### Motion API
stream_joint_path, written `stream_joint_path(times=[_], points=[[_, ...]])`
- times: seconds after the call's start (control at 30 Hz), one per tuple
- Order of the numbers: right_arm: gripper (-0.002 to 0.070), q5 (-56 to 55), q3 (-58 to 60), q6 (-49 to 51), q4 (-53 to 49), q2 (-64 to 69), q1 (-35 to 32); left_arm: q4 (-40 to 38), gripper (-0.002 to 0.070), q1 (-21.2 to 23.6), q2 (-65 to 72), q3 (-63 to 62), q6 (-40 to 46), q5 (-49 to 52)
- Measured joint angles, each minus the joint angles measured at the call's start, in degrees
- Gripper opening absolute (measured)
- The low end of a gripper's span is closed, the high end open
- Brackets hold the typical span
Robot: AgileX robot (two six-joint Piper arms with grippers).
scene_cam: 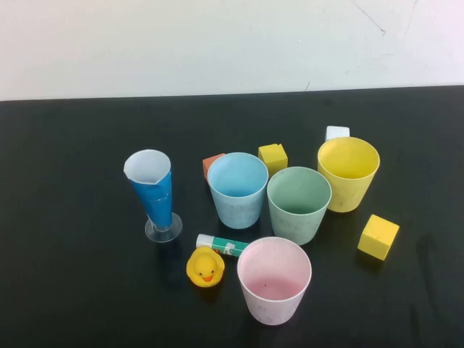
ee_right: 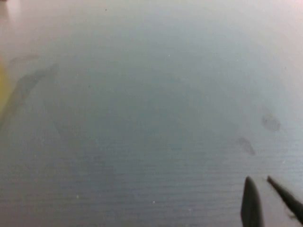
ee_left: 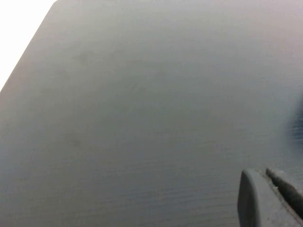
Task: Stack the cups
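Four cups stand upright and apart in the high view. The light blue cup [scene_cam: 238,190] is at the middle, with the mint green cup [scene_cam: 299,204] beside it on the right. The yellow cup [scene_cam: 348,173] is further right and back. The pink cup [scene_cam: 274,280] is nearest the front. Neither arm shows in the high view. Only a part of my left gripper [ee_left: 267,201] shows in the left wrist view, over bare black table. Only a part of my right gripper [ee_right: 265,203] shows in the right wrist view, also over bare table.
A tall blue cone glass [scene_cam: 153,194] on a clear foot stands to the left. A rubber duck [scene_cam: 205,267] and a glue stick [scene_cam: 222,245] lie by the pink cup. Two yellow cubes [scene_cam: 378,236] [scene_cam: 273,158], an orange block [scene_cam: 212,164] and a white block [scene_cam: 337,133] lie around the cups.
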Motion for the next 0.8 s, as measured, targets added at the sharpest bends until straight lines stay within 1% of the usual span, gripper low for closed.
stream_joint_path(times=[0.8], points=[[-0.0003, 0.00, 0.00, 0.00, -0.69, 0.00, 0.00, 0.00, -0.0002, 0.00, 0.00, 0.00, -0.12, 0.00]])
